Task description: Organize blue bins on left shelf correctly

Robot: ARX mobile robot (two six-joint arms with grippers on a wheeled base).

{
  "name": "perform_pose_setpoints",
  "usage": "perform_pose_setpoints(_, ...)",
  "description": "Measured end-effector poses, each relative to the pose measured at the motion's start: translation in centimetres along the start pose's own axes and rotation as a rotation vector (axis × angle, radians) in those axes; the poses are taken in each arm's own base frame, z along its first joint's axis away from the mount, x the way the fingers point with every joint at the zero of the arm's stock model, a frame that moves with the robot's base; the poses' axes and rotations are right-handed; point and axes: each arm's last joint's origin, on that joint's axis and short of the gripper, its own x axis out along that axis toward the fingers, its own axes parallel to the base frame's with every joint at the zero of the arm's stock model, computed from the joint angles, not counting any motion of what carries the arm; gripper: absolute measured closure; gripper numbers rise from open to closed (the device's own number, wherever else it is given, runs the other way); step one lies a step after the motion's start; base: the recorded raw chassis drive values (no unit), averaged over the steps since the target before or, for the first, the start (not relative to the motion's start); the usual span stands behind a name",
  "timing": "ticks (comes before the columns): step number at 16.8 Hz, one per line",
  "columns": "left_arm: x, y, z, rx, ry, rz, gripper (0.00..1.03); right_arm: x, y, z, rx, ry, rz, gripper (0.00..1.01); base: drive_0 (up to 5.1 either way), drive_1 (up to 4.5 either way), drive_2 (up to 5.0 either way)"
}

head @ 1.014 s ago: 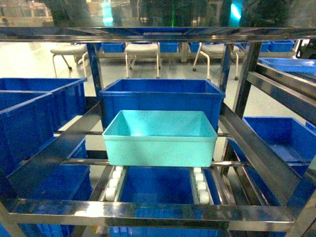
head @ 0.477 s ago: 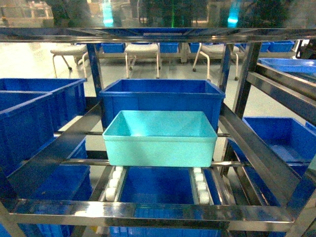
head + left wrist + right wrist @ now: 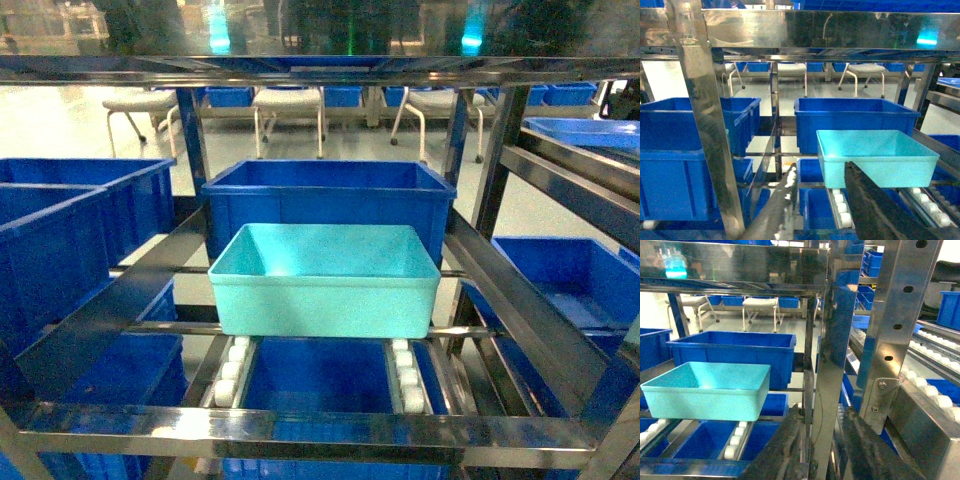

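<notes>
Left shelf [image 3: 300, 428]: one steel rack, sloped roller lanes. Royal-blue bins: several are seen on the tiers, exact count not clear; one large royal-blue bin [image 3: 328, 205] sits at the back of the middle lane. One turquoise bin [image 3: 323, 280] is seen, resting on the white rollers [image 3: 408, 378] mid-lane, directly in front of that bin, set back from the front beam. Left gripper [image 3: 820, 210] and right gripper [image 3: 822, 445]: jaws spread, nothing held. No change in shelf or bins versus earlier frames; both grippers have opened.
</notes>
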Motion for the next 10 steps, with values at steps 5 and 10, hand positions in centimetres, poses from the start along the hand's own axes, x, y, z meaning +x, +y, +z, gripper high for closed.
perform_pose_setpoints(5, 0.0, 0.0, 0.01, 0.0, 0.0, 0.0, 0.11, 0.0, 0.0, 0.0, 0.0, 0.0, 0.0, 0.13, 0.0, 0.0, 0.0)
perform_pose_setpoints(10, 0.0, 0.0, 0.0, 0.001, 0.0, 0.0, 0.05, 0.0, 0.0, 0.0, 0.0, 0.0, 0.0, 0.03, 0.0, 0.0, 0.0)
